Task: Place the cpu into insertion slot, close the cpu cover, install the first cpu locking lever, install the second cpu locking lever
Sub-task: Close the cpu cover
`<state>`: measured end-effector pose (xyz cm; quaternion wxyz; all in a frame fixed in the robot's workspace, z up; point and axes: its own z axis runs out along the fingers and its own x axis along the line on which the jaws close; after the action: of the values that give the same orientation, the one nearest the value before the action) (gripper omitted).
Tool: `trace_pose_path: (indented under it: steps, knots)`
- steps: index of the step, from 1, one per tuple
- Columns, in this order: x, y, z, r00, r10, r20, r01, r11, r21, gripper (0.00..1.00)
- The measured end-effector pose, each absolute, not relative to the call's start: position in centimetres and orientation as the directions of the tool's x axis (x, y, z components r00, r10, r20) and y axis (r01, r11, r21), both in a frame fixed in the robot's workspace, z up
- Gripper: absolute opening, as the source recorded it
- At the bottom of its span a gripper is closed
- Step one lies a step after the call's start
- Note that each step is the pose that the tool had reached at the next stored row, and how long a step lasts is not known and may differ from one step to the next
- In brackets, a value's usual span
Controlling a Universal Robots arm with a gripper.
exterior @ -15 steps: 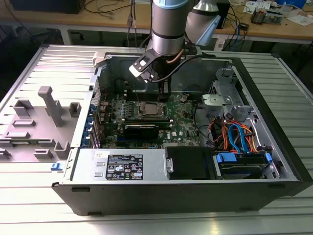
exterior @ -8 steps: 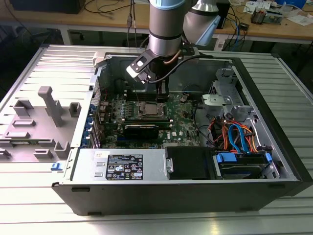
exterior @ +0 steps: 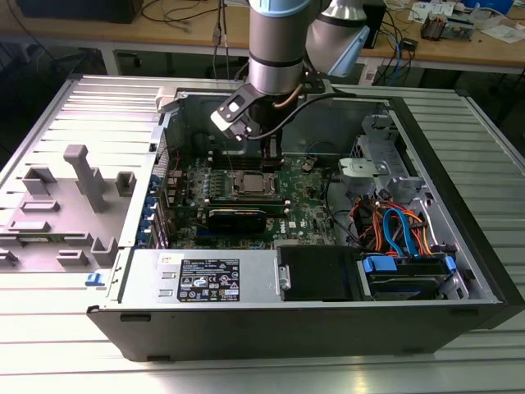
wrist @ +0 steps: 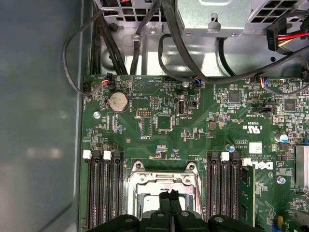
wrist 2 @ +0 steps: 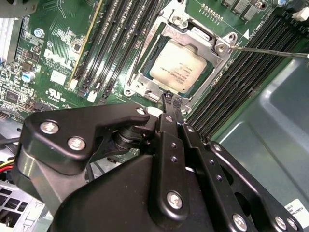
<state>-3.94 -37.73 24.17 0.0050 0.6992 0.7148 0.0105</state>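
The small square cpu with a silvery-grey metal top [wrist 2: 181, 67] lies seated in the insertion slot [exterior: 248, 184], just left of centre in the exterior view. The thin silvery cut-out cpu cover [wrist 2: 212, 39] appears to be lying down around it. The black gripper [wrist 2: 172, 99] hangs at the socket's edge, its tips pinched together on nothing. A thin silvery wire lever [wrist 2: 270, 51] juts out over the long black memory slots [wrist 2: 241, 72], apparently unlatched. The risk, I judge, is slippage: narrow closed tips could skid off the springy wire, letting it snap back, or scrape the green circuit board [wrist: 159, 121].
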Motion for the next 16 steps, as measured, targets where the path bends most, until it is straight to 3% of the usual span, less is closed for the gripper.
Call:
trace_pose_path:
  steps: [16]
  knots:
    - [-4.49, -37.98, 23.71, -0.024, 1.000, 0.007, 0.999, 0.024, 0.022, 0.11]
